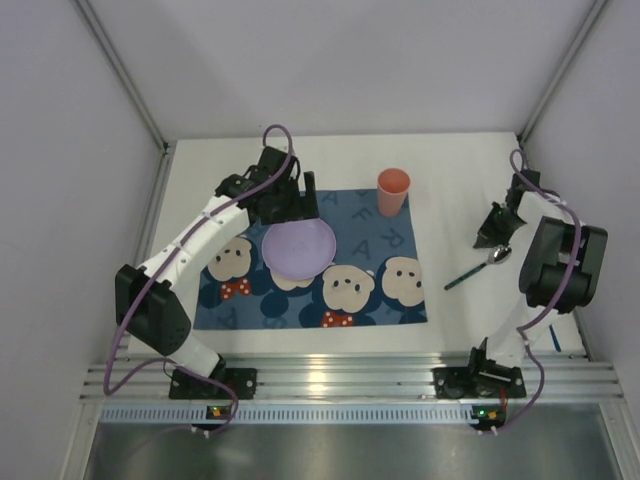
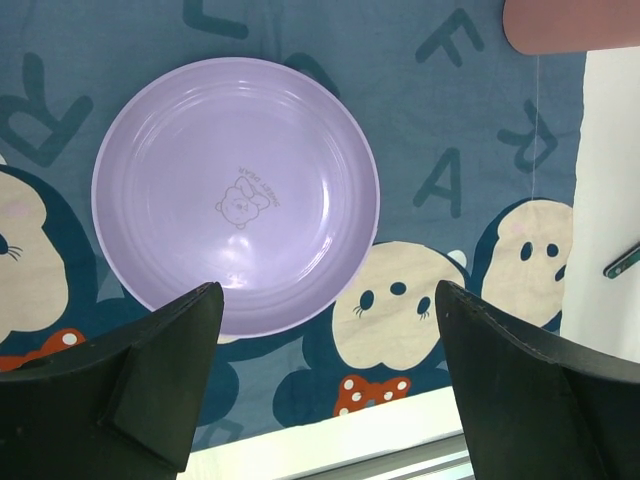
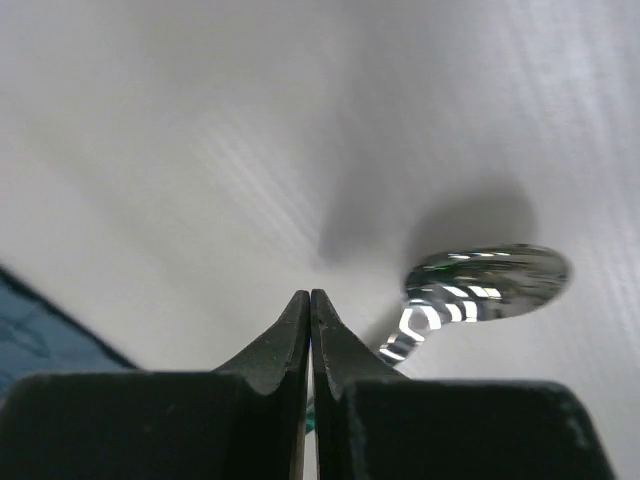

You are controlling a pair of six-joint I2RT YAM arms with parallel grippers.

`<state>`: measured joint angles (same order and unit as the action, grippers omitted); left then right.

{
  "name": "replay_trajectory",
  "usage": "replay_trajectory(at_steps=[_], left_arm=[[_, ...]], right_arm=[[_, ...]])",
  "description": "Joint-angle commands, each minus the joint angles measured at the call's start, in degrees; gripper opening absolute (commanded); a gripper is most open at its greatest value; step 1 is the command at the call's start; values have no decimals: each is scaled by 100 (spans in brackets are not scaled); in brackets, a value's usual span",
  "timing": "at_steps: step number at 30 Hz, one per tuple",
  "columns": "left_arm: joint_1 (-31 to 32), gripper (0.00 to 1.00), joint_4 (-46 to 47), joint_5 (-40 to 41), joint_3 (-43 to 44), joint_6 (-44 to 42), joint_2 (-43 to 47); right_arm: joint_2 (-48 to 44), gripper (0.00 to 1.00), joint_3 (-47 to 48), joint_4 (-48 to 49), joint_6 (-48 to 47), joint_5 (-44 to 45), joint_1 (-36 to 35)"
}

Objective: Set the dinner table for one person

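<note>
**Bench** (image 1: 455,305): large plain white matte top, carrying every item below and running past the mat on all sides.

**Cloth mat** (image 1: 370,215): dark blue, printed with cartoon mouse faces and letters. It lies flat at the middle of the bench.

**Plate** (image 1: 298,248): lilac and round, with a small printed figure at its centre. It sits upright on the left half of the mat.

**Cup** (image 1: 392,192): salmon pink, standing upright on the far right part of the mat, apart from the plate.

**Spoon** (image 1: 480,268): shiny metal bowl with a dark green handle. It lies on bare bench to the right of the mat, with the bowl pointing away from the arm bases.

**Left gripper** (image 1: 298,212): poised over the far rim of the plate. Its black fingers (image 2: 150,380) are spread wide and released, with nothing between them.

**Right gripper** (image 1: 493,238): lowered close to the bench, just beside the spoon bowl. Its fingers are clenched tip to tip with no visible gap, and they grasp nothing. In the right wrist view the spoon bowl lies clear of the tips, to their right.
</note>
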<state>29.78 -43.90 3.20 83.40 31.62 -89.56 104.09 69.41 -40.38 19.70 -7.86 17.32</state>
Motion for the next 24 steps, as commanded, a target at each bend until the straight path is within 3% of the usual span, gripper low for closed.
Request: replay_trajectory(at_steps=[1,4,5,6,7,8,12,19,24], left_arm=[[-7,92,-48,-39,361,73,-61],[1,92,-40,5,388,90,-44],[1,92,-40,22,379,108,-35],[1,92,-40,57,327,117,-9],[1,92,-48,75,292,134,43],[-7,92,-22,84,248,143,79],[-7,92,162,137,-138,257,316],[-7,92,452,93,-886,424,623],[-7,92,532,49,-1071,424,659]], right_arm=[[-285,0,318,320,43,-778,-448],[-205,0,634,268,-28,-1156,-791],[-205,5,722,198,-37,-1200,-887],[-249,22,810,110,-46,-1157,-915],[-310,67,942,-65,-63,-1113,-923],[-380,99,1004,-180,-72,-1017,-915],[-889,100,1242,-856,-133,-8,-827],[-1628,100,-135,-1016,296,381,-467],[-1849,100,-1085,-656,718,13,-71]])
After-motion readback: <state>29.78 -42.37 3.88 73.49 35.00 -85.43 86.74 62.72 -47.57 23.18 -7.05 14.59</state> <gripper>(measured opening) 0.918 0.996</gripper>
